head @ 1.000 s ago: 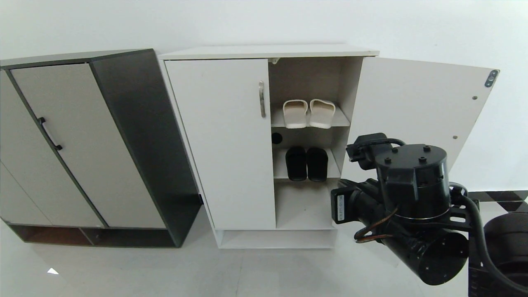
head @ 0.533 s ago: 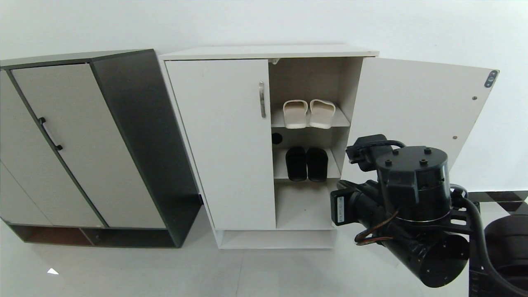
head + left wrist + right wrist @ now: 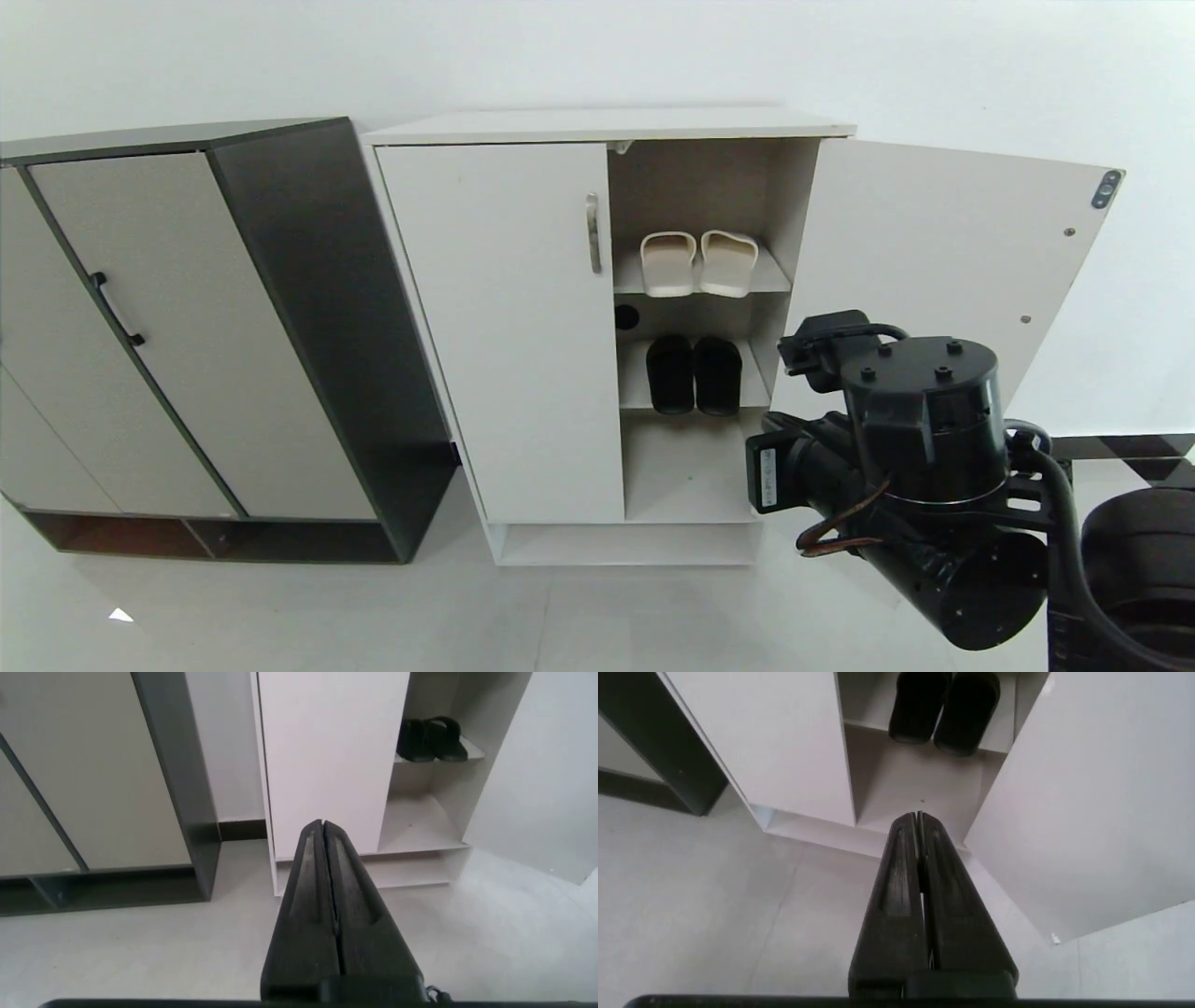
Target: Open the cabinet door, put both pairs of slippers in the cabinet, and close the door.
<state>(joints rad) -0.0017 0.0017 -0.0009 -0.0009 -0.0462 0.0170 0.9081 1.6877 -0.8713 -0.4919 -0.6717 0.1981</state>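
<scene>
White cabinet (image 3: 597,126) holds cream slippers (image 3: 698,263) above black slippers (image 3: 695,373); door (image 3: 934,271) open.

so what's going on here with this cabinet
Both pairs are in the white cabinet: white slippers on the upper shelf, black slippers on the one below. Its right door stands wide open, not yet closed. The right gripper is near that door, shut and empty; the left gripper is shut and empty too.

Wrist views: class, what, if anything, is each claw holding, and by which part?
Nothing. The left claw and right claw are both shut empty; the white slippers and black slippers lie inside the cabinet.
</scene>
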